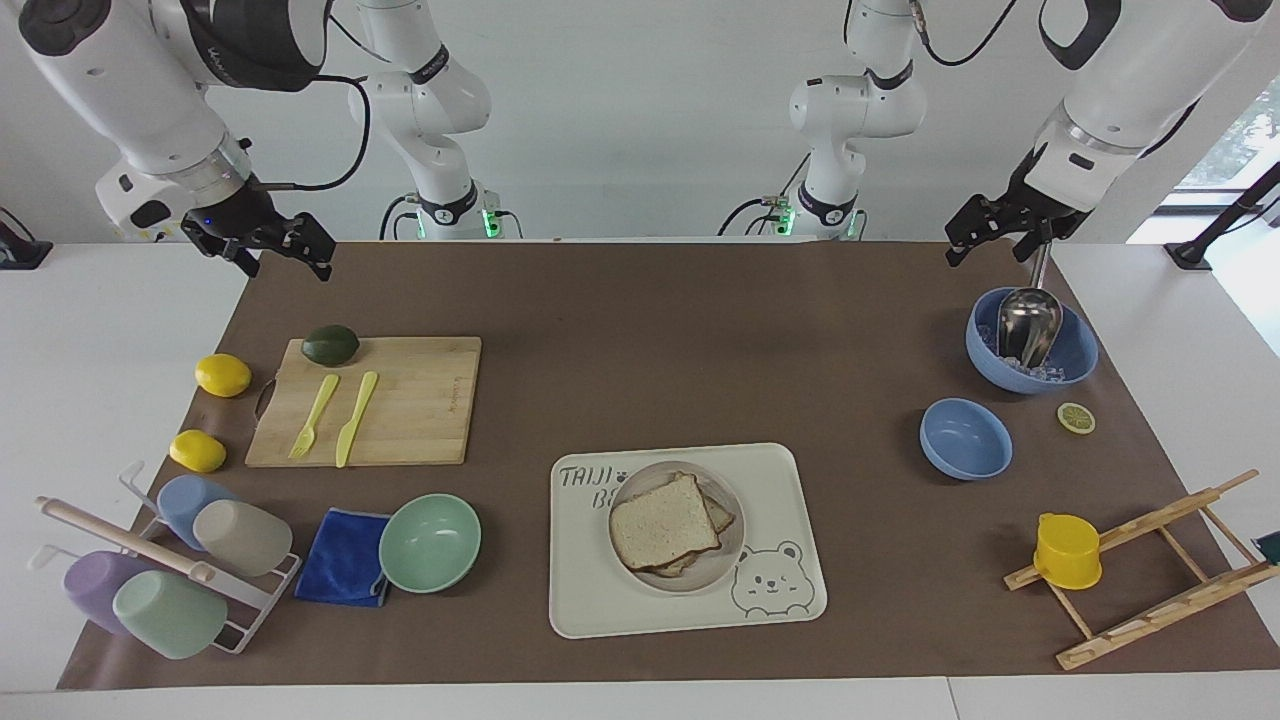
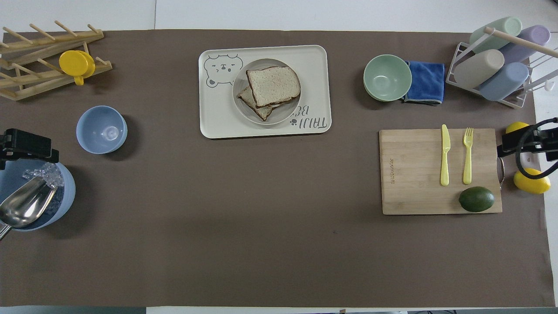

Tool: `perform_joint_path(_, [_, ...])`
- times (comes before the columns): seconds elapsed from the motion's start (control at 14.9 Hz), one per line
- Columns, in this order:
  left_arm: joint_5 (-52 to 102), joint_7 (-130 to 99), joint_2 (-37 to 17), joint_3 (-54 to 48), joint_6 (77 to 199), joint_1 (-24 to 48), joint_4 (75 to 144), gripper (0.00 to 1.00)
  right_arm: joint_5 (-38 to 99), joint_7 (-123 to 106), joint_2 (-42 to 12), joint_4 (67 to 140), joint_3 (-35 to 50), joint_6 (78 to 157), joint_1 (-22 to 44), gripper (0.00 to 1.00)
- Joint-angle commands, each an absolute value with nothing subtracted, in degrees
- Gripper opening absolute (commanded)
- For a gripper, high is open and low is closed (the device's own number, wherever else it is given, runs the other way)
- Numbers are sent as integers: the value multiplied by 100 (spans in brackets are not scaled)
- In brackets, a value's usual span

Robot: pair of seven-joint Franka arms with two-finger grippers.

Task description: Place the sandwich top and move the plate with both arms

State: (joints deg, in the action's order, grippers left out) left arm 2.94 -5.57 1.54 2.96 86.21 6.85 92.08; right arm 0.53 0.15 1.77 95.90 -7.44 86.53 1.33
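Observation:
The sandwich top (image 1: 662,522) (image 2: 273,85), a pale slice with a brown crust, lies skewed on another slice on the round off-white plate (image 1: 716,571) (image 2: 285,113). The plate sits on the bear-print tray (image 1: 600,590) (image 2: 314,65). My left gripper (image 1: 990,245) (image 2: 30,144) hangs open and empty in the air near the rim of the ice bowl (image 1: 1075,365). Over the mat's side edge at the right arm's end, my right gripper (image 1: 285,262) (image 2: 521,144) is also open, empty and waiting. Both are well away from the plate.
A mint-green bowl (image 1: 430,542) and a blue cloth (image 1: 342,570) lie beside the tray. A cutting board (image 1: 420,400) holds a fork, a knife and an avocado; two lemons lie beside it. A small blue bowl (image 1: 965,438), a cup rack (image 1: 160,560) and a wooden rack (image 1: 1150,570) line the ends.

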Motion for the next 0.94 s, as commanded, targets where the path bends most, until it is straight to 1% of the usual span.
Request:
perform_joint_path(0.0, [176,-439,536,246,9104,659,9834,100,105,-132,281,9686,-729,8657,105,100])
perform_joint_path(0.2, [-34,-431,387,255,9062,668,9581,100,105,-123,290,9685,-729,8657,141,100])
perform_joint_path(0.47, [-70,-439,404,246,8649,712,9606,100,105,-123,281,9686,-729,8666,106,100])
perform_joint_path(0.87, [-62,-431,404,229,8745,659,9580,100,105,-123,281,9686,-729,8666,88,100])
